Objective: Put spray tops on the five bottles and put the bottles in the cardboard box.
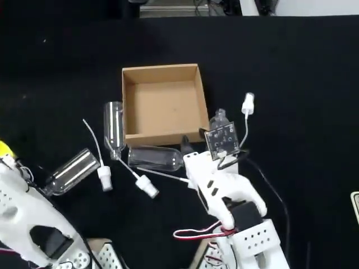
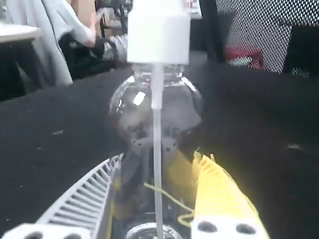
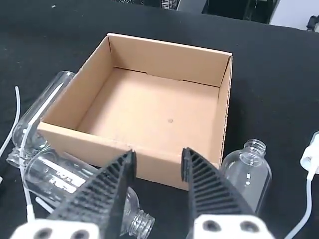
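Bottle [image 2: 149, 114], spray top [image 2: 158, 30] on its neck, is pinched in the left pincer [image 2: 157, 157]. Right pincer [image 3: 157, 162] hangs spread at the lower-right corner of the cardboard box [image 1: 161, 138], upper centre of the tabletop [image 1: 303, 84]; a bare bottle [image 1: 220, 120] stands beside.

I can't read any words, numbers or signs here. One bottle [image 3: 65, 175] lying next to the cardboard box [image 3: 164, 57] has a few small white marks on its side. They are too tiny and blurry for me to tell what they say.
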